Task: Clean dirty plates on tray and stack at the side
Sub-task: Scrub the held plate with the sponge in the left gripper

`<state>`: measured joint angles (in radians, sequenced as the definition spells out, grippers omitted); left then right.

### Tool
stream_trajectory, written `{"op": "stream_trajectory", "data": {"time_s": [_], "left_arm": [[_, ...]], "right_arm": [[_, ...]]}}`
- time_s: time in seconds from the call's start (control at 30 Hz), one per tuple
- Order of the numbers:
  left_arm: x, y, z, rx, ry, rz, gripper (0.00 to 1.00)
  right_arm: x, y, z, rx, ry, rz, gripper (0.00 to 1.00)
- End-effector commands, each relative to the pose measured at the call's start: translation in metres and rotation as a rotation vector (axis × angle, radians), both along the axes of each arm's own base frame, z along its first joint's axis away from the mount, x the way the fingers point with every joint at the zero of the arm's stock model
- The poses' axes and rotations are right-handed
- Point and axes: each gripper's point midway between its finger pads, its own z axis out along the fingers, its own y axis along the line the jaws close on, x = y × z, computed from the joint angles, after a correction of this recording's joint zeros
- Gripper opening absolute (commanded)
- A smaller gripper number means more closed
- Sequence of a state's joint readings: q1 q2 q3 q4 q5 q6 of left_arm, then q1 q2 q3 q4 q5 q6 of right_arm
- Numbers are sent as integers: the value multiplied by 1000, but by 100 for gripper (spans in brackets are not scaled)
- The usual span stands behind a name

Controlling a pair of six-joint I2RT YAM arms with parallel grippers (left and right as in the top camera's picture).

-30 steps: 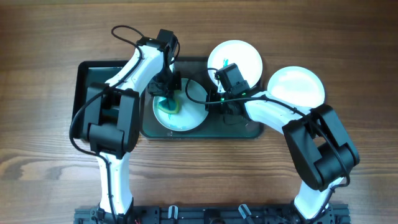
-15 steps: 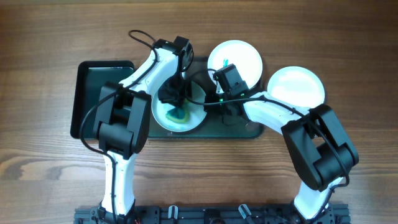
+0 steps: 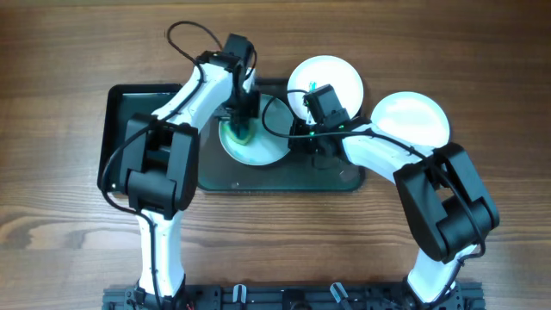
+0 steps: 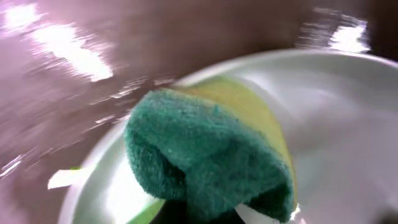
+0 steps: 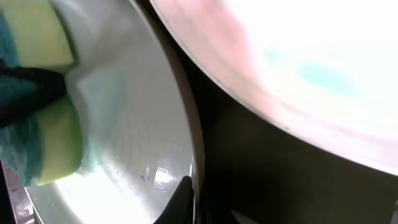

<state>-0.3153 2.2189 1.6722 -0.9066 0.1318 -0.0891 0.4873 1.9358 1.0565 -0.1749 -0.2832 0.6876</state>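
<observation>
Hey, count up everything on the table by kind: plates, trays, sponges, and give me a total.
Plates: 3
Large dark tray: 1
Smaller black tray: 1
Green sponge: 1
Total: 6

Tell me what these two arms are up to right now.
The left gripper presses a green and yellow sponge onto a plate lying in the dark tray, apparently scrubbing it. The right gripper seems to steady that plate by its rim. A second plate, smeared, sits at the tray's far corner. A third plate lies on the table beside it.
</observation>
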Motion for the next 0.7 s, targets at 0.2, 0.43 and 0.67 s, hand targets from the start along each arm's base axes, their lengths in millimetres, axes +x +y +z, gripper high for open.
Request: {"op": "stream_trajectory", "data": {"time_s": [0.2, 0.43, 0.67], "left_arm": [[-35, 98, -12, 630, 1, 467, 4], [-72, 15, -29, 215, 280, 124, 4], [-108, -74, -7, -303, 317, -486, 4]], "right_arm": [[-12, 11, -9, -2, 20, 67, 4], [-12, 11, -9, -3, 18, 66, 4], [-12, 10, -10, -6, 17, 64, 4]]}}
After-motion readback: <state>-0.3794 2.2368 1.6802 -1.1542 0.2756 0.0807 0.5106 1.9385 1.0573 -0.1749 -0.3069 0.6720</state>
